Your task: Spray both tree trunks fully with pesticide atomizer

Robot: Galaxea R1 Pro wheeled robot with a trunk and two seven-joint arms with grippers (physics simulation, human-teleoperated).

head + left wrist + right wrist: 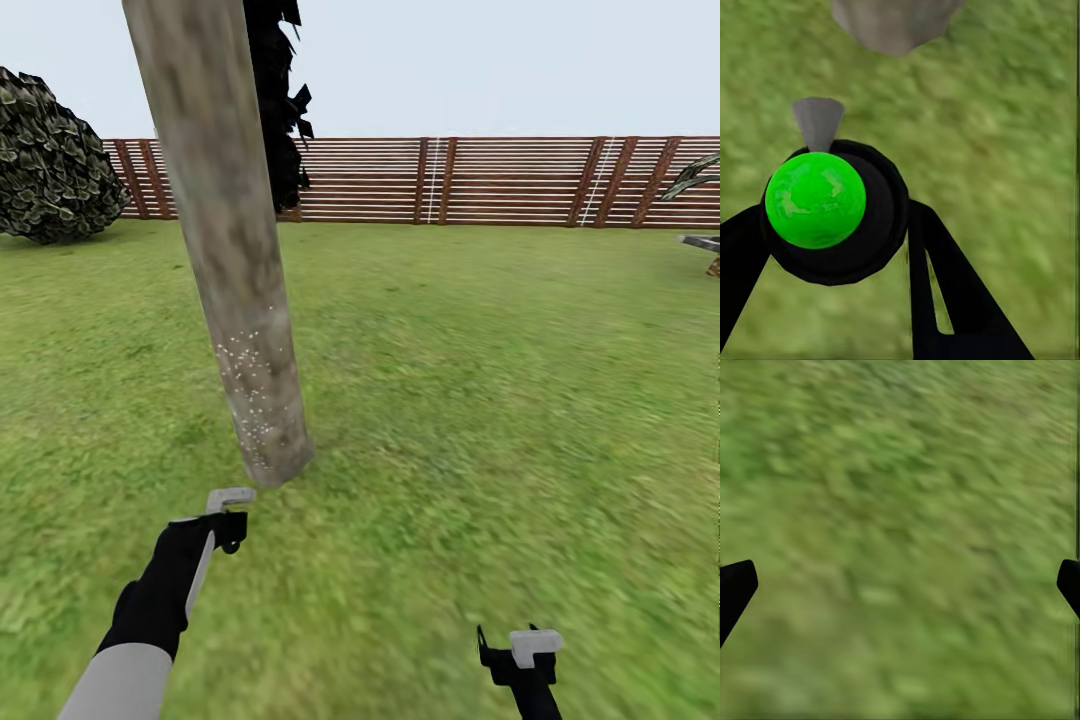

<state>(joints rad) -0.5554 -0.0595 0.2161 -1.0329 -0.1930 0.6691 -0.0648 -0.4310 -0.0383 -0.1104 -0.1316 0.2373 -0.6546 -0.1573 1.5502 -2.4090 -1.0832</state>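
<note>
My left gripper (222, 530) is clamped on the atomizer (816, 199), its green bulb between my black fingers (945, 292) and its grey nozzle (230, 496) aimed at the foot of the trunk (235, 290) just ahead. Whitish pesticide (250, 385) specks dot the lower trunk; higher up the bark looks bare. My right gripper (520, 655) hangs low over the grass (500, 400) with fingers spread wide, holding nothing. A bush (50, 160) and the fence (480, 180) stand far behind.
</note>
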